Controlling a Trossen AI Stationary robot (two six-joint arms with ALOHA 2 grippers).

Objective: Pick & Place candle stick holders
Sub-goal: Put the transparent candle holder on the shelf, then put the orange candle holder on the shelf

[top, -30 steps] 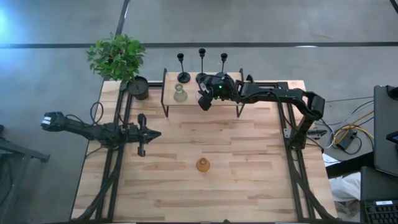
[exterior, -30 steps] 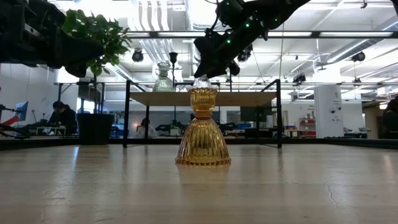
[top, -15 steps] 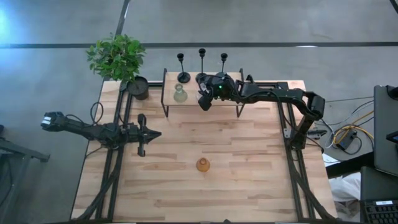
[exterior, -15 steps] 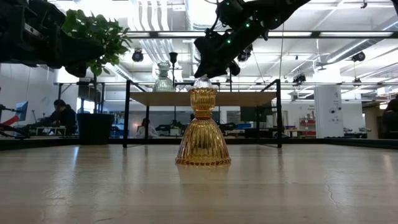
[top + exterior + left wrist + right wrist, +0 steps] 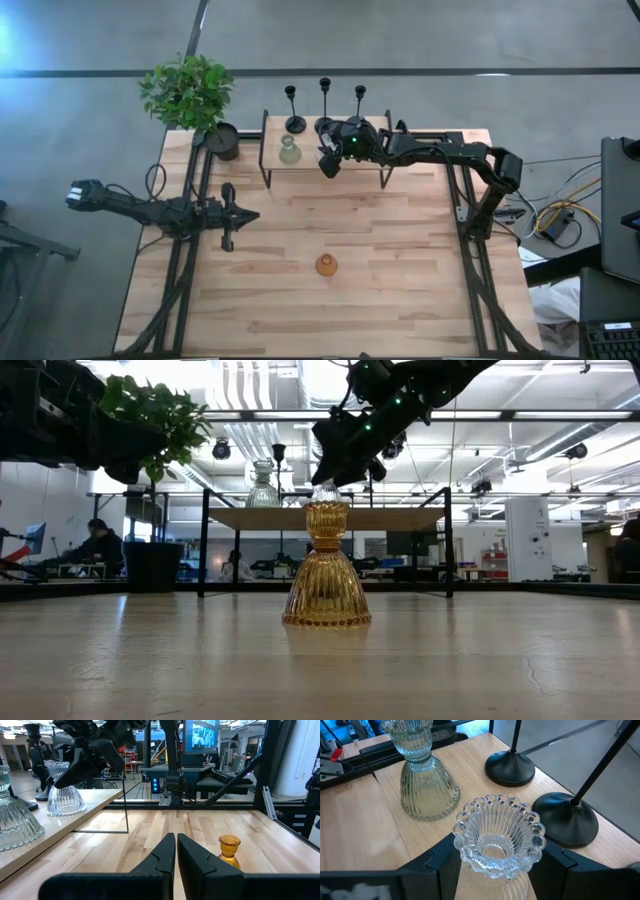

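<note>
Right gripper (image 5: 492,865) releases clear glass vase (image 5: 496,840) on the shelf (image 5: 305,160), black candlesticks (image 5: 565,822) just beyond at its back edge.

In the high view, the right gripper (image 5: 330,158) covers the clear glass vase (image 5: 496,837), and the base of the candle stick holder (image 5: 359,104) at 1 o'clock from it is hidden behind the arm. In the right wrist view, the stems of two candle stick holders (image 5: 514,767) (image 5: 567,824) are cut off by the edge, and the bottom of the clear vase also. The people (image 5: 98,545) in the low view are too small to describe.
</note>
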